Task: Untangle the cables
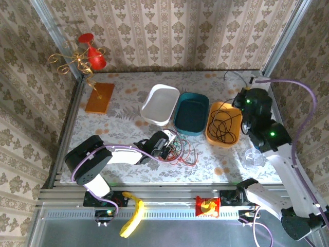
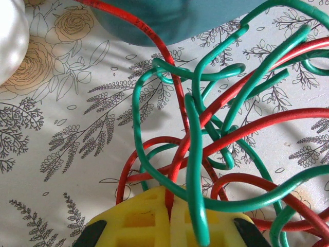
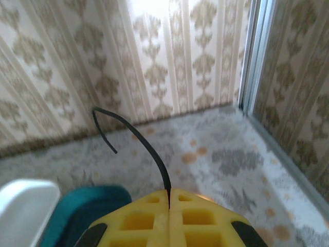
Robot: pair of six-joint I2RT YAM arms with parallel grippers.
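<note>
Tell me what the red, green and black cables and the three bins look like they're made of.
The red cable and green cable: likely plastic-insulated wire, smooth, slightly glossy; highlights run along the bends. The black cable: probably the same, duller. The white bin, teal bin and orange bin: seemingly moulded plastic, uniform colour, rounded rims.

Small print on the red cable; otherwise no legible text or labels.

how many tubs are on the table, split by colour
white tub: 1
teal tub: 1
orange tub: 1
total: 3
</note>
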